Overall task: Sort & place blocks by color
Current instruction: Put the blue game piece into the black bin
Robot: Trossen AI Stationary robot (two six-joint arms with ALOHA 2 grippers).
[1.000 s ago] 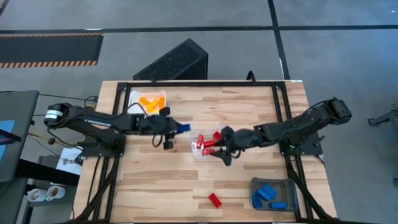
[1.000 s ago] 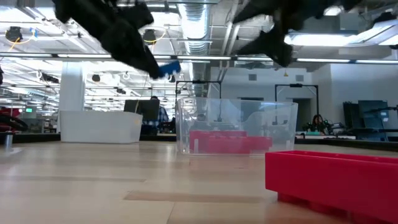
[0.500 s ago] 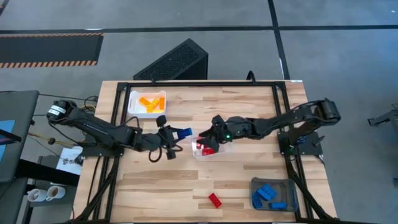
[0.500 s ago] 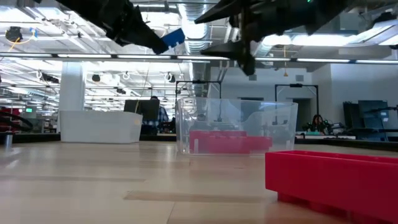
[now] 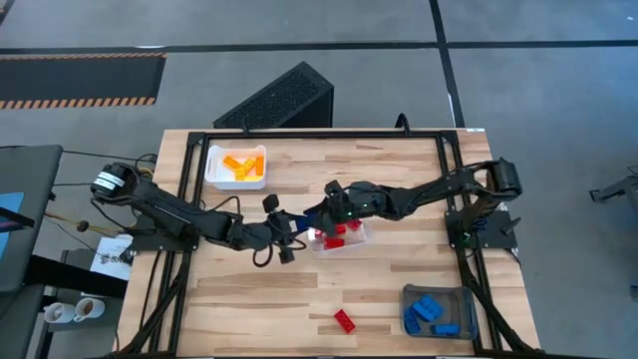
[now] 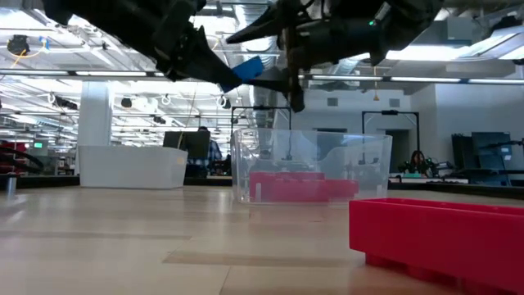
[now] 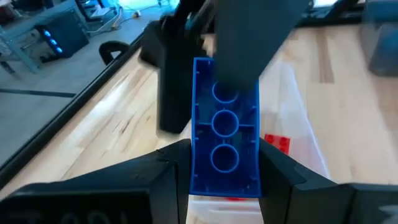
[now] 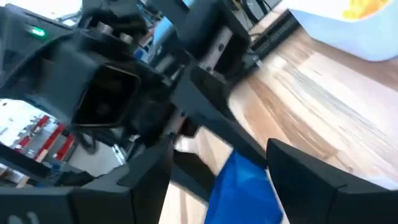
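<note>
The wooden worktop (image 5: 399, 179) has a white tray (image 5: 235, 167) of orange blocks (image 5: 241, 164), a grey tray (image 5: 440, 309) of blue blocks (image 5: 427, 309), and a clear box (image 5: 339, 235) of red blocks (image 5: 337, 233). One red block (image 5: 344, 320) lies alone. The left tool (image 5: 289, 225) holds a blue block (image 7: 224, 135) above the clear box's edge. The right tool (image 5: 317, 211) is wide open around that block's far end.

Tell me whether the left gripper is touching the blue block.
Touching. The left wrist view shows the left gripper with a finger pressed against each long side of the blue block.
</note>
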